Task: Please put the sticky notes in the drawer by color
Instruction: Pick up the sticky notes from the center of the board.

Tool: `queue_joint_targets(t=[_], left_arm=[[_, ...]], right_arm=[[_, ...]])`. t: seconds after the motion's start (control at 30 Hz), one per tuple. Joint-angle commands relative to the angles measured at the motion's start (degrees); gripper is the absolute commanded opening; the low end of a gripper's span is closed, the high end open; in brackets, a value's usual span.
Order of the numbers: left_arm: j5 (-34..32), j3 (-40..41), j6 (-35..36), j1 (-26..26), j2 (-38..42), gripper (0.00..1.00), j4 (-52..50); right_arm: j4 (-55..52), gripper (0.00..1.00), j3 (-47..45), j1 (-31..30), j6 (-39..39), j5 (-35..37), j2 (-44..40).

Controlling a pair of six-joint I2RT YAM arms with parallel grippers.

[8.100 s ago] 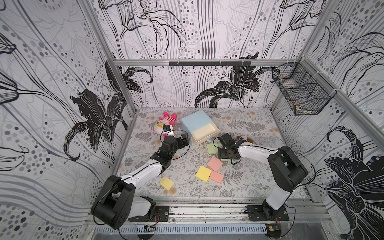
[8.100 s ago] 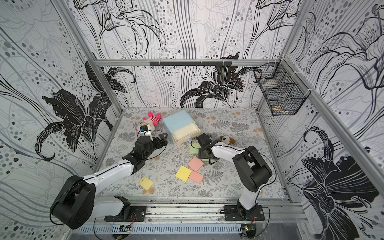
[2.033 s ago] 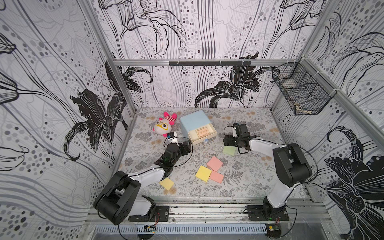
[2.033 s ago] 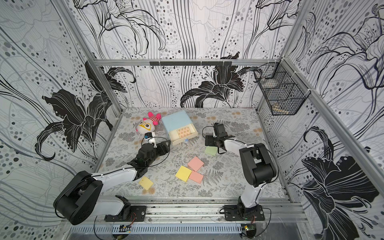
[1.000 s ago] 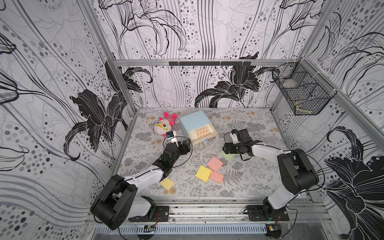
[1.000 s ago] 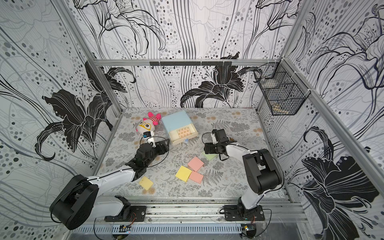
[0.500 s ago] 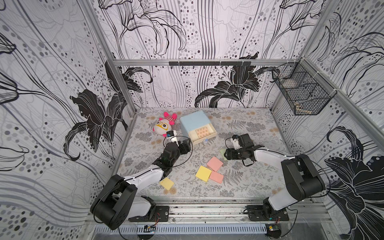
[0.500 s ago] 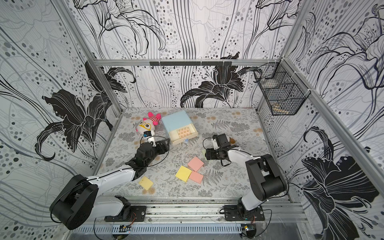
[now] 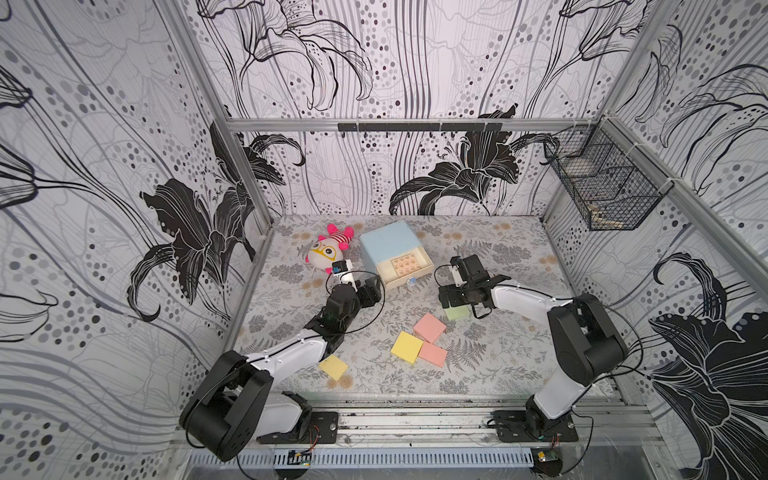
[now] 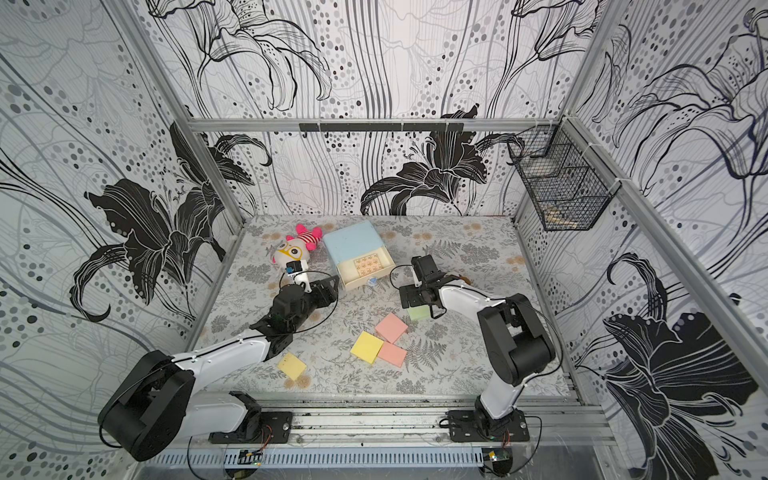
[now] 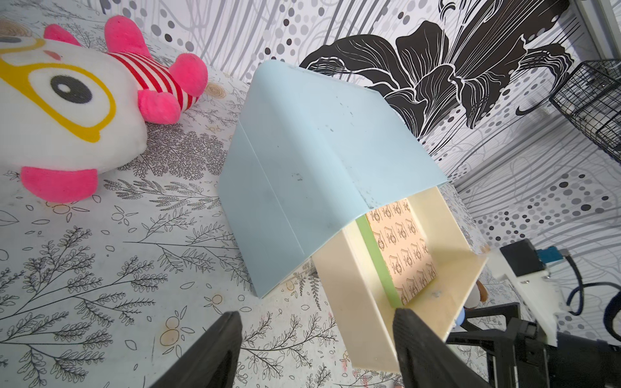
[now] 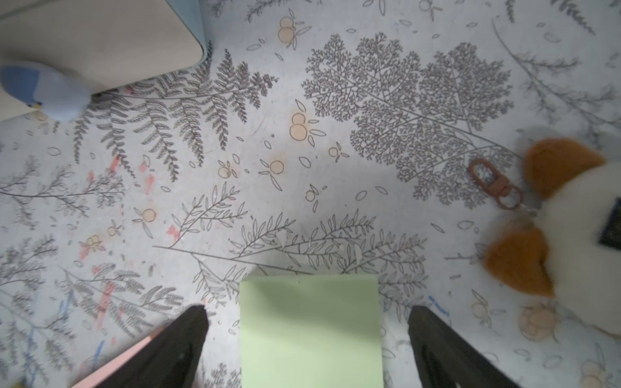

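Floral-print surface (image 9: pixel 498 353) takes up most of the shot. At the back of it sits the pale blue drawer chest (image 9: pixel 388 249), with one cream drawer (image 9: pixel 419 272) pulled out toward the arms. Inside that drawer there's a pad (image 11: pixel 400 248) with a green edge and a peach patterned face, lying flat.

The left gripper (image 9: pixel 370 291) is parked just beside the open drawer, fingers (image 11: pixel 215 349) spread and holding nothing. The right gripper (image 12: pixel 307 309) is low over the surface with its fingers (image 12: pixel 174 346) wide apart. A light green sticky pad (image 12: pixel 311 332) lies flat between them, with a gap on both sides, so no pinch.

The big-eyed pink and white plush (image 9: pixel 326 251) lies next to the chest. A small orange and white plush (image 12: pixel 554 228) is near the right gripper.

Near the middle, a yellow pad (image 9: pixel 406 346) touches two salmon pink pads (image 9: pixel 429 327) (image 9: pixel 433 354). Another yellow pad (image 9: pixel 333 367) lies off by the left arm (image 9: pixel 291 353). The drawer's blue-white knob (image 12: pixel 50 94) is on its front.
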State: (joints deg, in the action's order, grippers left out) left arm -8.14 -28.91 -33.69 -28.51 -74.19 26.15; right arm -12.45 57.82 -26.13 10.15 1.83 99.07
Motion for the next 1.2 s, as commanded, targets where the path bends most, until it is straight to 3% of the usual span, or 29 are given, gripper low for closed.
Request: queue_joint_targets(t=[0.0, 0.77, 0.87, 1.0, 1.17], left_arm=[[-1.52, -0.34, 1.1, -0.07, 1.24, 0.76, 0.75], [-0.3, -1.37, 0.86, -0.05, -1.19, 0.76, 1.87], [-0.02, -1.42, 0.85, -0.08, -0.98, 0.76, 1.84], [-0.12, -1.33, 0.82, -0.05, -0.63, 0.76, 1.65], [-0.12, -1.04, 0.68, -0.05, -0.35, 0.76, 1.71]], right_arm=[[-0.45, 0.99, 2.05, -1.31, -1.99, 2.45, 3.02], [-1.21, 0.81, -0.07, -1.82, -1.66, 4.57, 4.0], [-0.83, 0.81, -0.1, -1.73, -1.36, 3.97, 4.12], [-0.82, 0.89, 0.1, -1.73, -1.36, 4.65, 4.89], [-0.56, 0.88, -0.16, -1.64, -1.43, 4.57, 5.45]])
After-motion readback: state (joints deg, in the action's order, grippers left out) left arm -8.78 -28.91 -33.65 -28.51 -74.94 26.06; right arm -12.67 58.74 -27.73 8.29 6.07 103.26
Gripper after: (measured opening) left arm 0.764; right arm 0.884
